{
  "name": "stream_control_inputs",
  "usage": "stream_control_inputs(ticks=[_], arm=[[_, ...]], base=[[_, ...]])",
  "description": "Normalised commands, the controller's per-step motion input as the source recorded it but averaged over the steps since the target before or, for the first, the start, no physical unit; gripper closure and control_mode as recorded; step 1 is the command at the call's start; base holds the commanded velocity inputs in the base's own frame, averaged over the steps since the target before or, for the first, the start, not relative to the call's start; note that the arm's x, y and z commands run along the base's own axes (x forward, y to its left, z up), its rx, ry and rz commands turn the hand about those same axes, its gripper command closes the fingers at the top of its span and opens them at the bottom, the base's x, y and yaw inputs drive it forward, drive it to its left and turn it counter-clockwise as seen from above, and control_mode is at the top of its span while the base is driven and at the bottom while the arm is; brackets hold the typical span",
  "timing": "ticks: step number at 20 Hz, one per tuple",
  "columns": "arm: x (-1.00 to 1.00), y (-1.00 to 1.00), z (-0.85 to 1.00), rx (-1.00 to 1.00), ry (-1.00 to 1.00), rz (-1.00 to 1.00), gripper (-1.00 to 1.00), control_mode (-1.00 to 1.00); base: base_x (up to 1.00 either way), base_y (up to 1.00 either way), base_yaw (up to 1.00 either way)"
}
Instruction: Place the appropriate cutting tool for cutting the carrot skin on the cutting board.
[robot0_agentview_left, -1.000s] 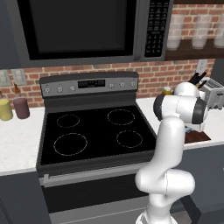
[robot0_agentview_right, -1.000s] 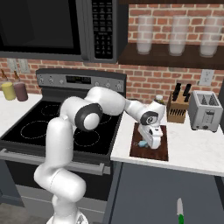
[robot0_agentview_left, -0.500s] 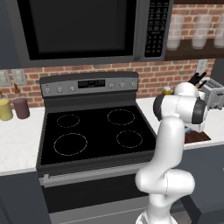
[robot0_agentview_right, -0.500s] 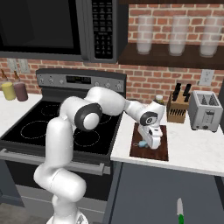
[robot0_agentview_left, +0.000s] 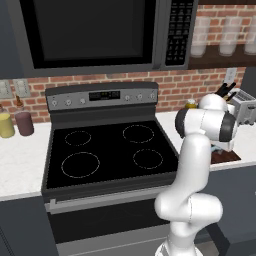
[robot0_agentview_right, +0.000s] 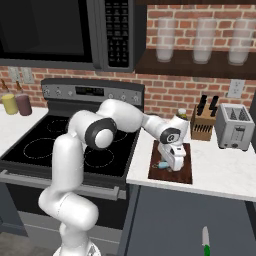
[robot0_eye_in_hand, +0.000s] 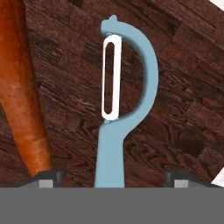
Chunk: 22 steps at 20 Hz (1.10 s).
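The light blue peeler (robot0_eye_in_hand: 114, 109) lies flat on the dark reddish-brown cutting board (robot0_eye_in_hand: 175, 100), its white blade pointing away from the hand. The orange carrot (robot0_eye_in_hand: 24, 96) lies alongside it on the board, to the left in the hand view. My gripper (robot0_eye_in_hand: 112, 177) hangs low over the peeler's handle, open, with the fingertips (robot0_eye_in_hand: 46, 177) wide on either side and not touching it. In the right base view the gripper (robot0_agentview_right: 171, 164) points down onto the cutting board (robot0_agentview_right: 186, 175), with a bit of the peeler (robot0_agentview_right: 161, 164) beside it. In the left base view the board (robot0_agentview_left: 227, 157) peeks out behind my arm.
A tan knife block (robot0_agentview_right: 202, 122) and a toaster (robot0_agentview_right: 235, 127) stand behind the board on the white counter. The black stovetop (robot0_agentview_right: 65, 145) is to the left, and two jars (robot0_agentview_right: 15, 104) stand at the far left. A green-handled tool (robot0_agentview_right: 205, 242) lies in the open drawer below the counter.
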Motion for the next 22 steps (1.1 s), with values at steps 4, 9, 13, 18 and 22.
stream_control_inputs(ticks=[4,9,13,18,22], arm=[[-0.09,-0.01,0.60,0.00,-0.08,0.00,-1.00,-1.00],[-0.51,0.34,0.92,0.00,-0.15,0.00,-1.00,-1.00],[-0.82,0.69,0.56,-0.07,-0.24,0.01,-1.00,-1.00],[-0.92,0.85,0.28,-0.18,-0.23,0.04,-1.00,-1.00],[-0.91,0.93,0.27,-0.24,-0.17,0.05,-1.00,-1.00]], base=[[0.00,0.00,0.00],[0.00,0.00,0.00],[0.00,0.00,0.00],[0.00,0.00,0.00],[0.00,0.00,0.00]])
